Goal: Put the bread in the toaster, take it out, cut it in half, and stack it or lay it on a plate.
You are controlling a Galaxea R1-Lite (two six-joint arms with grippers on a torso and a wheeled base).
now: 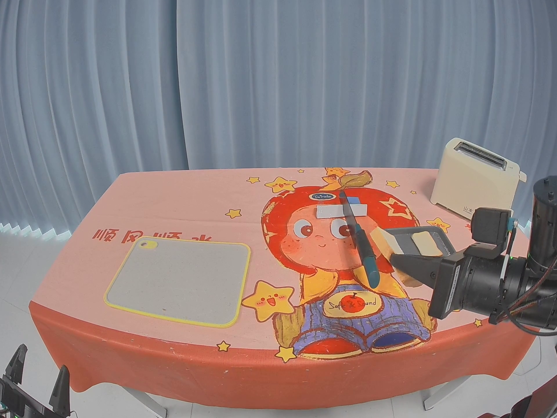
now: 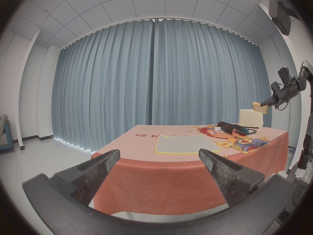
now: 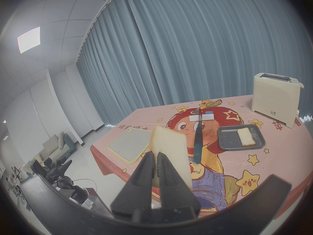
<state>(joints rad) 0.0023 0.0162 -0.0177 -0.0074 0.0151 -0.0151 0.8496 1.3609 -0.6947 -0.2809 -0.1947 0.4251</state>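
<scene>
pale bread slice (image 3: 171, 150) aloft, cream toaster (image 3: 275, 98) upright

Two pieces of bread: a first slice (image 3: 171, 147) and a second slice (image 3: 246, 136). The desk (image 1: 174, 198) carries one toaster (image 1: 476, 179), one knife (image 1: 361, 240), one cutting board (image 1: 180, 280) and one tray (image 3: 230, 140).
</scene>
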